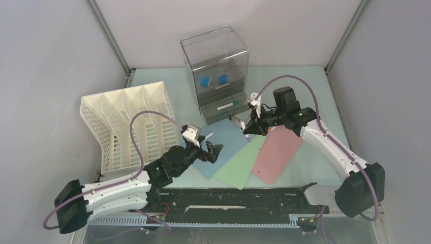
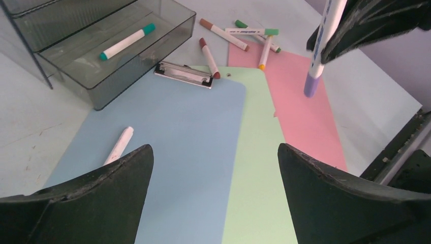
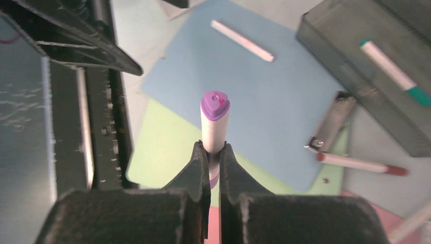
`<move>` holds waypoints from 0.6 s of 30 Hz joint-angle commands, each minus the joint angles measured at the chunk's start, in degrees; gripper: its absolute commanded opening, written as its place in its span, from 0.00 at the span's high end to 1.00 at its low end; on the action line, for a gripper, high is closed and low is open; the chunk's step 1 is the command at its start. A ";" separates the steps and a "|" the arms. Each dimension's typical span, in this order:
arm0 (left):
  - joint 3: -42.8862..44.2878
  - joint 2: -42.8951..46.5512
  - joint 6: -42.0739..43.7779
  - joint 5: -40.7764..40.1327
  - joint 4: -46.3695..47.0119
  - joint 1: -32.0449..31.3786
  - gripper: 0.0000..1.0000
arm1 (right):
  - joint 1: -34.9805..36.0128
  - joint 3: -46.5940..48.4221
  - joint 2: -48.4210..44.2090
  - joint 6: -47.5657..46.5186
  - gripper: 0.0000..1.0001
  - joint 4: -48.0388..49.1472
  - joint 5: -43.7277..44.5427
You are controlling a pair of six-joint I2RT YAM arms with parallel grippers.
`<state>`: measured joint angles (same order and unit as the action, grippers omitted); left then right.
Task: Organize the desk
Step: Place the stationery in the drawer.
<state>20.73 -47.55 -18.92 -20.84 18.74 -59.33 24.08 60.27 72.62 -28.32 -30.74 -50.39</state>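
On the pale mint desk (image 1: 315, 91) lie a blue clipboard (image 1: 228, 140), a green one (image 1: 239, 165) and a pink one (image 1: 278, 152), overlapping side by side. My left gripper (image 1: 211, 150) (image 2: 214, 152) hovers open and empty over the blue and green boards. A white marker (image 2: 119, 145) lies on the blue board just beyond its left finger. My right gripper (image 1: 249, 127) (image 3: 213, 147) is shut on a purple-capped marker (image 3: 214, 114) (image 2: 317, 56), held in the air above the boards. Several loose markers (image 2: 239, 38) lie at the top of the pink board.
The clear drawer box (image 1: 216, 61) stands at the back with its lower drawer (image 2: 147, 66) pulled out, a green-capped marker (image 2: 127, 41) inside. A brown marker (image 2: 209, 57) lies by the blue board's metal clip (image 2: 184, 74). The white file rack (image 1: 129, 122) stands left. A black rail (image 1: 228, 198) runs along the front.
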 commanded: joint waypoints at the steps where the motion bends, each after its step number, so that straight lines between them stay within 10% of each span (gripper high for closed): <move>1: -1.74 1.81 -0.11 -0.09 -1.41 1.42 0.00 | 1.95 7.37 2.53 -9.82 1.00 -5.40 12.59; 18: -7.82 8.00 -4.31 0.68 -1.66 2.64 0.00 | 14.00 25.43 28.60 -35.41 1.00 2.69 58.07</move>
<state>13.37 -40.42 -21.65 -20.60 16.10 -57.17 36.82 79.13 96.25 -58.06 -31.40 -3.01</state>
